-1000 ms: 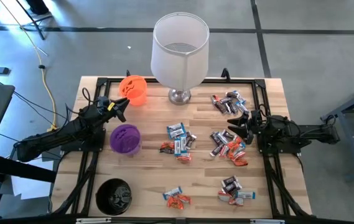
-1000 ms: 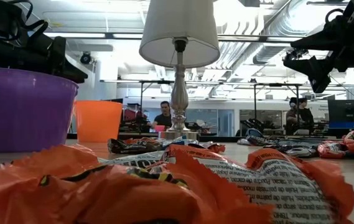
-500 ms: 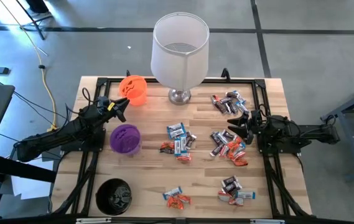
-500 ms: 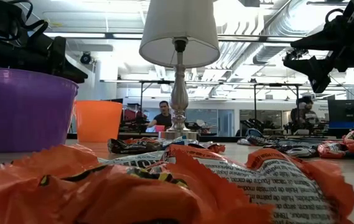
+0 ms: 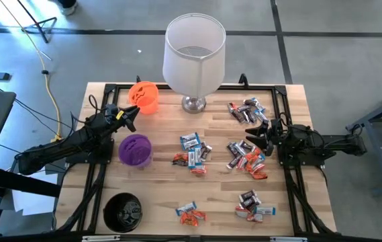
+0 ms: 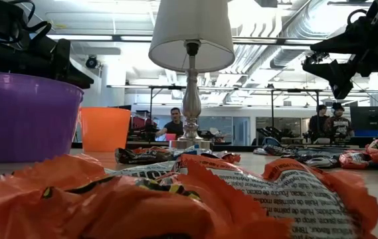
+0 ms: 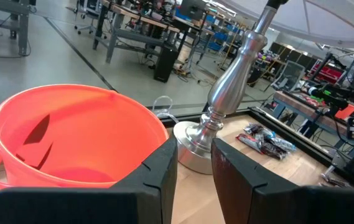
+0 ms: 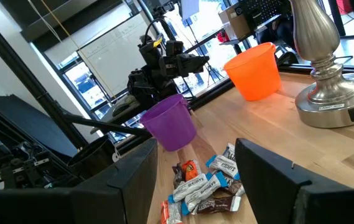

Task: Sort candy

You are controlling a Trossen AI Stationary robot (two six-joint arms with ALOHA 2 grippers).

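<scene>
Candy in orange-red, dark brown and silver-blue wrappers lies on the wooden table in several small heaps: centre (image 5: pixel 192 153), right (image 5: pixel 246 158), far right (image 5: pixel 246 111), near (image 5: pixel 188 214) and near right (image 5: pixel 252 205). My left gripper (image 5: pixel 131 115) hovers level at the table's left, between the orange cup (image 5: pixel 144 96) and the purple cup (image 5: pixel 135 149). Its fingers (image 7: pixel 164 174) stand a narrow gap apart with nothing between them. My right gripper (image 5: pixel 254 134) hovers level at the right, above the right heap, half open and empty.
A tall lamp with a white shade (image 5: pixel 194 57) stands on its silver base (image 5: pixel 193 103) at the table's far middle. A black cup (image 5: pixel 123 212) sits at the near left corner. A black frame (image 5: pixel 281 101) runs around the table. People move in the room behind (image 6: pixel 173 123).
</scene>
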